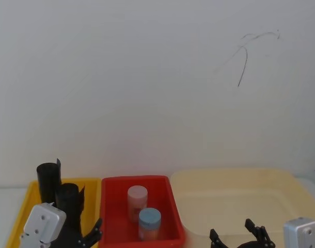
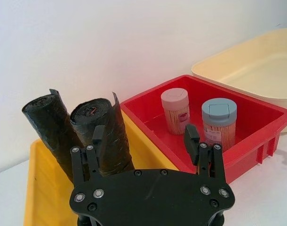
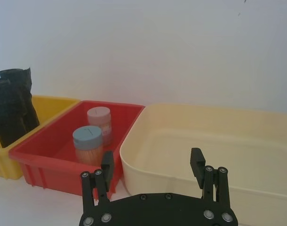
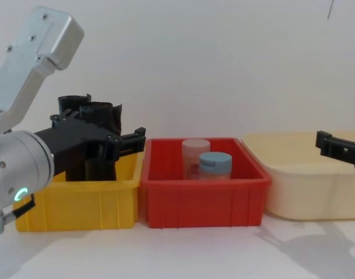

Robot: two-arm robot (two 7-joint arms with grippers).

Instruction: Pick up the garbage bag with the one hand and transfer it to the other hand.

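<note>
Garbage bag [image 2: 103, 127] standing on end in the yellow bin [image 2: 40, 188], just beside a second black roll [image 2: 44, 117] farther back. Left gripper [image 2: 144, 136] close in front of it, fingers spread wide, one finger just before the roll, nothing pinched. Right gripper [image 3: 152, 160] over the near wall of the cream bin [image 3: 219, 141], fingers likewise spread, holding nothing.

We see 2 black, crinkled rolls standing upright in the yellow bin [image 2: 40, 188], the near garbage bag [image 2: 103, 129] just beside the far garbage bag [image 2: 44, 120], both taller than its walls.
</note>
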